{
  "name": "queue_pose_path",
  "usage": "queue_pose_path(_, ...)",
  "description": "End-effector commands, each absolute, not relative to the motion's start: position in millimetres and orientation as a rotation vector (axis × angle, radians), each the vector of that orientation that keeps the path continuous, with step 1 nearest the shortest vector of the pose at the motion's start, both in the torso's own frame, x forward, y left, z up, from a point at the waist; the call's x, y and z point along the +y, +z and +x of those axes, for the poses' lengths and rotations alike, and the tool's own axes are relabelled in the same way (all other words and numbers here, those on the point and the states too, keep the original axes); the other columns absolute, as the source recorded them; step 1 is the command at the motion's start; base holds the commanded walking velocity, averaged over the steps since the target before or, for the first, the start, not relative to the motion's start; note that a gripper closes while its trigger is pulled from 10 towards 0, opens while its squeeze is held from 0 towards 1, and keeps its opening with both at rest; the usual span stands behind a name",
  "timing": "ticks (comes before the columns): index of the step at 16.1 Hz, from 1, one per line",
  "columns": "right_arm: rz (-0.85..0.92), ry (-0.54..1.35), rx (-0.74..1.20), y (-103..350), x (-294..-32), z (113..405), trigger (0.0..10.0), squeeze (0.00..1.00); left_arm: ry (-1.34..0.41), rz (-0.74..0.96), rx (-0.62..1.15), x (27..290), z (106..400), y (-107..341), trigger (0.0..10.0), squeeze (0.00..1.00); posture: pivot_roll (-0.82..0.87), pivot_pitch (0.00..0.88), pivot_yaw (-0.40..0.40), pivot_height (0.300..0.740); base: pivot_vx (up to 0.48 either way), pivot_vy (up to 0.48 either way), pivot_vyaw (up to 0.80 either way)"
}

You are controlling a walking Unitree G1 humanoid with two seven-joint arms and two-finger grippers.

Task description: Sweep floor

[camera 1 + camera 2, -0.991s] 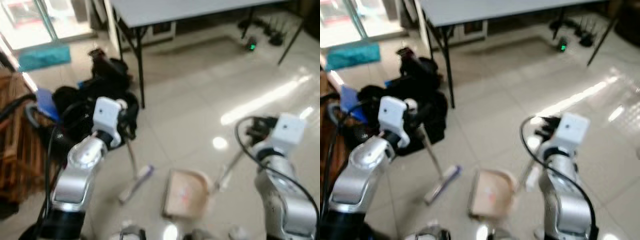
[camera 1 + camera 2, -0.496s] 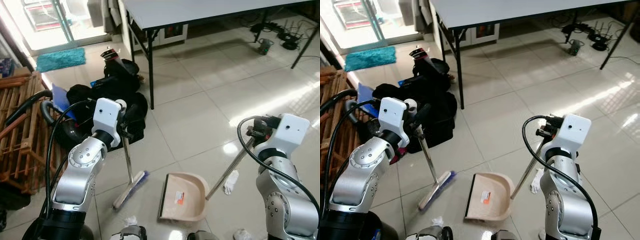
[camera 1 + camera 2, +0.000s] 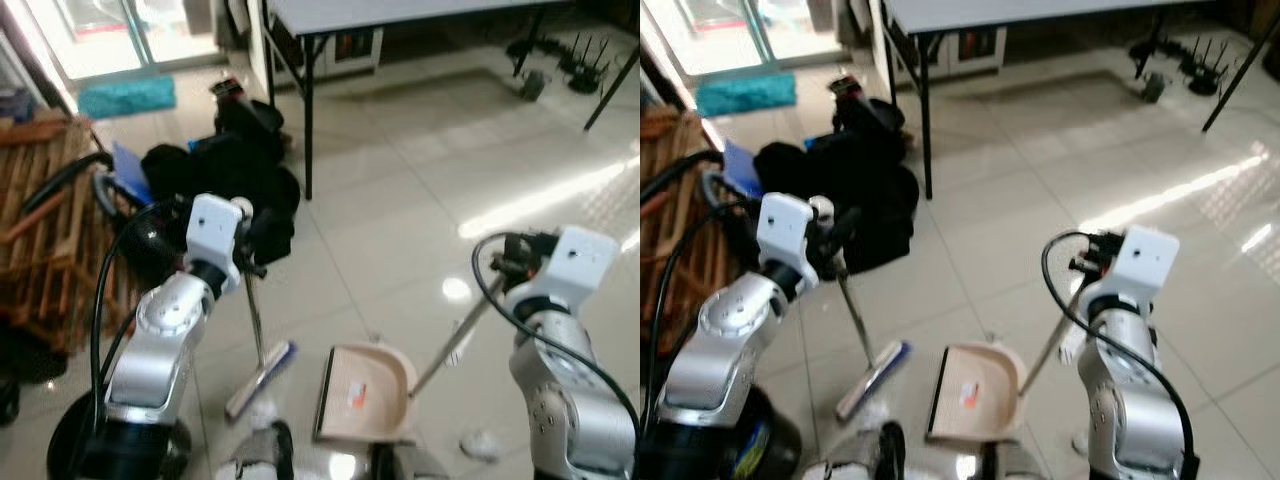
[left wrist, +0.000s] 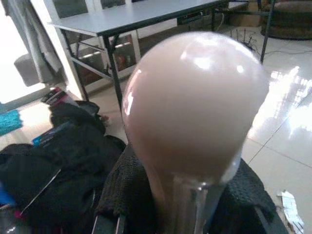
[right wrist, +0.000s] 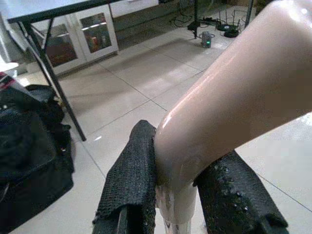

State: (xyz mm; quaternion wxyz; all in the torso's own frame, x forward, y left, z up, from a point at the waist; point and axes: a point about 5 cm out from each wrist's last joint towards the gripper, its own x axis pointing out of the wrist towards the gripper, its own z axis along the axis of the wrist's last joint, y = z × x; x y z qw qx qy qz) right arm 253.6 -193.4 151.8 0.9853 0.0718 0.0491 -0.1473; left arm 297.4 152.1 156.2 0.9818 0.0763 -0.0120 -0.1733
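Since a moment ago, your dustpan (image 3: 365,392) has stayed about as far from the broom (image 3: 259,378) head. Your left gripper (image 4: 170,204) clamps the broom handle; your right gripper (image 5: 173,195) clamps the dustpan handle.

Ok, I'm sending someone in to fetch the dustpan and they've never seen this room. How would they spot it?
Start from the grey folding table and come forward over the pale tiled floor to just in front of the robot. The dustpan lies flat there, beige with a long slanted handle, right of the broom, whose head is narrow and blue-edged.
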Motion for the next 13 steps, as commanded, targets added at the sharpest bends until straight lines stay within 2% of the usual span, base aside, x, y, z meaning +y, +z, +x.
queue_pose_path(1,0.144,-0.292,0.063,159.1,-193.6,252.9,10.0,0.00,-0.354,0.160,-0.052,152.0,295.2,162.0,10.0,0.00,-0.04,0.120,0.021,0.740,-0.300,0.000,0.00)
queue_pose_path(11,0.145,-0.287,0.072,158.1,-192.9,252.1,10.0,0.00,-0.348,0.159,-0.046,152.8,292.8,160.9,10.0,0.00,-0.03,0.134,0.012,0.740,-0.295,0.000,0.00)
queue_pose_path(13,0.146,-0.285,0.076,157.8,-192.3,251.4,10.0,0.00,-0.337,0.169,-0.032,154.8,293.0,160.2,10.0,0.00,-0.03,0.137,0.009,0.740,0.000,0.000,0.00)
